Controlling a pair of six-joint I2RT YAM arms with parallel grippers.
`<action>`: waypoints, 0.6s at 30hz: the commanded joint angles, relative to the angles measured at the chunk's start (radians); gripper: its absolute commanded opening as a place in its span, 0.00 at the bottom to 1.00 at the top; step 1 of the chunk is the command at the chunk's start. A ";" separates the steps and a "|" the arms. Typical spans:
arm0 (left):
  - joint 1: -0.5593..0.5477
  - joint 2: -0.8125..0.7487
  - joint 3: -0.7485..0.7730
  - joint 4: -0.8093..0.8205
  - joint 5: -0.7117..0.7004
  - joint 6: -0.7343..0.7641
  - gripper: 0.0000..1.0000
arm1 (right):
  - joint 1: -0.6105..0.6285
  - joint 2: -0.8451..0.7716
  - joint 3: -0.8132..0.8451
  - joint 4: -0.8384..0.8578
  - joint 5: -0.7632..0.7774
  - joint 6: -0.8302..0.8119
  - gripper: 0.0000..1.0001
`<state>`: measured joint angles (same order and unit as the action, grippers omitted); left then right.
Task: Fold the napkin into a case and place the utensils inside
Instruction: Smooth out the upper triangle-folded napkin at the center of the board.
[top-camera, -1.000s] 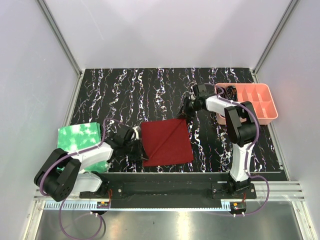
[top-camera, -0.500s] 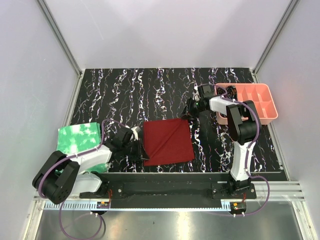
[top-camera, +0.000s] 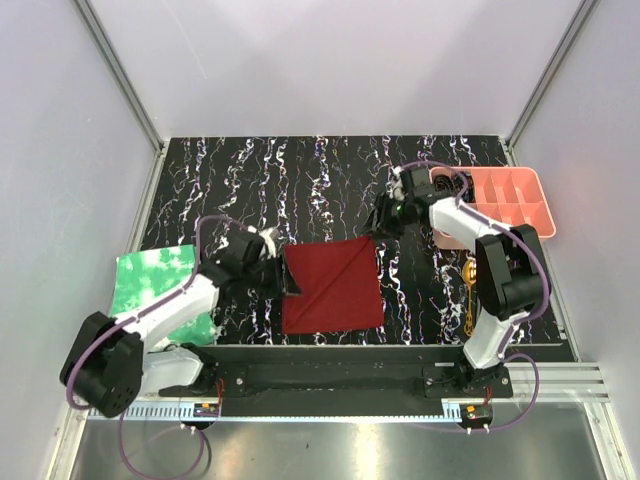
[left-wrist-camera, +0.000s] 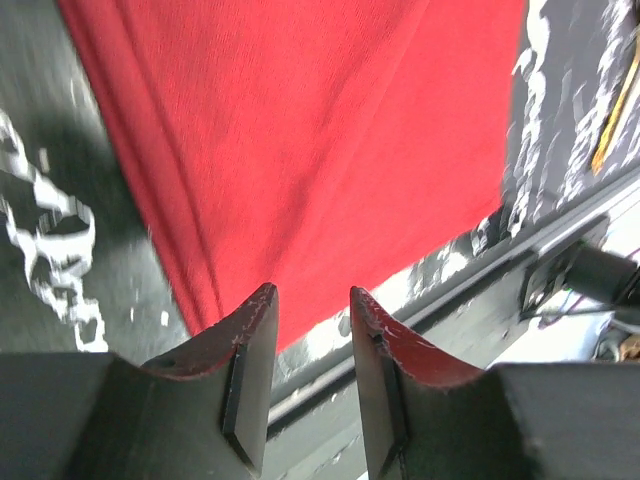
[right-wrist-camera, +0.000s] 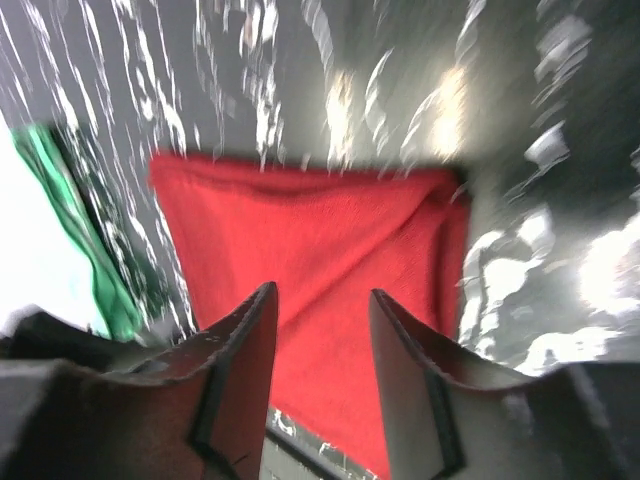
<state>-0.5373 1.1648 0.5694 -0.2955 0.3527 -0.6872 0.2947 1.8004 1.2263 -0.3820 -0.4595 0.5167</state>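
Judging the fold as barely begun, see the napkin (top-camera: 332, 285) spread as a creased square on the surface (top-camera: 250, 190), lying between the two sets of fingers and not yet a case. Note the left fingers (left-wrist-camera: 250, 380) parted by a narrow gap and clamping nothing, with the cloth narrowing to a point right at their tips and a doubled edge running away ahead of them on the left. Note the right fingers (right-wrist-camera: 235, 385) spread somewhat wider, likewise empty going by a blurred view, poised at the opposite far corner with the red sheet stretching out ahead and below; contact with the cloth impossible to tell. To do this step well, probably: lower each pair enough to slip one tip under the hem, close on every layer of the edge rather than only the top one, then lift low and carry both holds across together to keep the fold line straight. Keep tension even; avoid dragging the whole cloth. Leave the utensils (top-camera: 468, 292), gold pieces lying well apart behind the right fingers, untouched for now.
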 joint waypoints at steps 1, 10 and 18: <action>0.030 0.126 0.093 0.067 -0.017 0.061 0.35 | 0.135 -0.062 -0.129 0.046 0.011 0.080 0.47; 0.040 0.289 -0.026 0.222 -0.021 0.012 0.29 | 0.149 -0.099 -0.306 0.065 0.156 0.025 0.43; 0.005 0.043 -0.155 0.222 0.029 -0.104 0.41 | 0.133 0.089 -0.004 -0.135 0.354 -0.153 0.45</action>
<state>-0.5171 1.3422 0.4618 -0.0174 0.3737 -0.7406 0.4458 1.8301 1.0897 -0.4252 -0.3264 0.5087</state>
